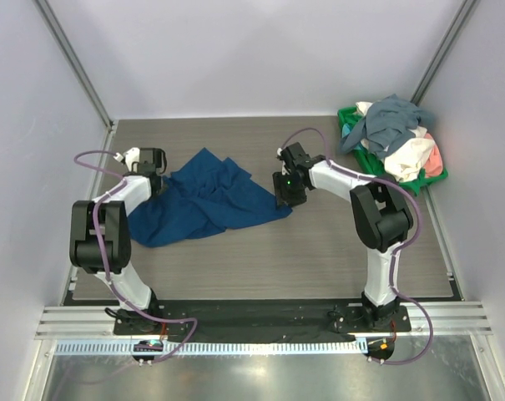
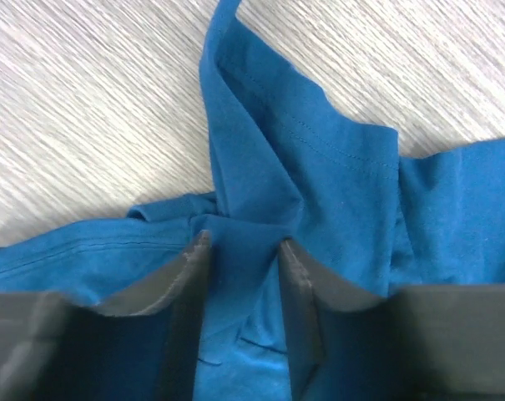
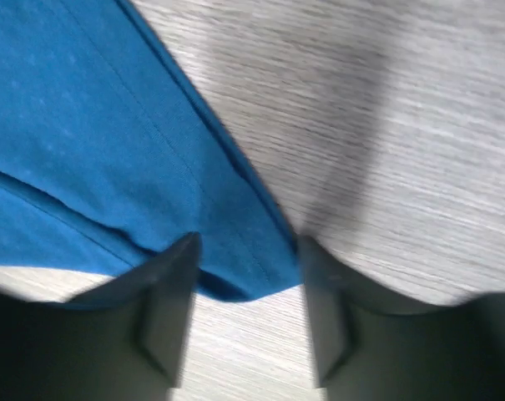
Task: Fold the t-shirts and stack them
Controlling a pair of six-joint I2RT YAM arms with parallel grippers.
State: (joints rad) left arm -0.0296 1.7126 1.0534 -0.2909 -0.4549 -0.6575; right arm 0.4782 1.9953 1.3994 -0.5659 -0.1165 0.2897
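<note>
A blue t-shirt [image 1: 206, 200] lies crumpled on the wooden table, left of centre. My left gripper [image 1: 156, 182] is down at the shirt's upper left edge. In the left wrist view its jaws [image 2: 244, 242] stand partly closed, with a raised fold of the blue t-shirt [image 2: 319, 167] between them. My right gripper [image 1: 285, 197] is at the shirt's right corner. In the right wrist view its jaws [image 3: 248, 242] straddle the hemmed corner of the blue t-shirt [image 3: 110, 125], with a gap still showing beside the cloth. More t-shirts [image 1: 398, 138], grey-blue, white and salmon-pink, are heaped in a basket.
The green plastic basket [image 1: 349, 139] sits at the table's back right corner against the wall. White walls enclose the table on the left, back and right. The arms' bases are bolted at the near edge.
</note>
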